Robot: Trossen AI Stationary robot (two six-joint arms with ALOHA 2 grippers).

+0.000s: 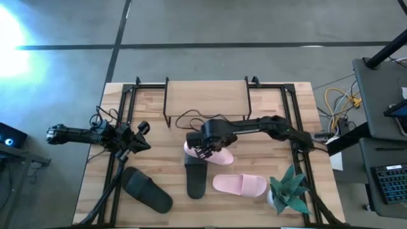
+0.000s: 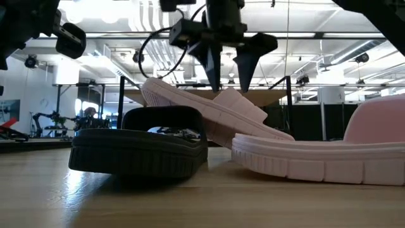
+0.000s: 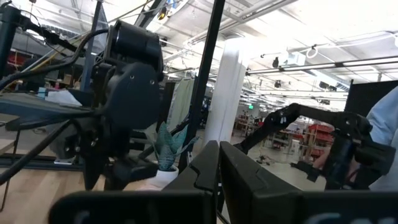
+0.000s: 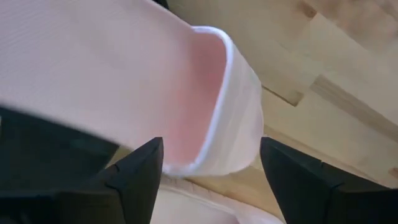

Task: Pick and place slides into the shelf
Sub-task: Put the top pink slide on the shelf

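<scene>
One pale pink slide point(image 1: 213, 154) lies tilted mid-table, its raised end on the far end of a black slide point(image 1: 195, 178), as the low view shows point(image 2: 190, 104). My right gripper point(image 1: 205, 151) hangs over it, open and pointing down, with a finger on each side of the wide strap point(image 4: 211, 93). The second pink slide point(image 1: 240, 184) lies flat nearer the near edge. The second black slide point(image 1: 147, 189) lies at near left. The shelf point(image 1: 206, 95) stands at the far edge. My left gripper point(image 1: 143, 138) waits shut at the left, above the table. My right gripper point(image 4: 211, 146) comes from above, pointing down, its fingers point(image 4: 137, 168) standing across the pink slide's strap edge point(image 4: 233, 124). A gap shows beside one finger. Whether the other touches the strap I cannot tell.
A potted plant point(image 1: 289, 191) stands at the near right corner. Black frame rails point(image 1: 121, 121) run along both sides of the table. A cable point(image 1: 191, 117) trails in front of the shelf. Bare wood point(image 1: 159, 152) lies between the two arms.
</scene>
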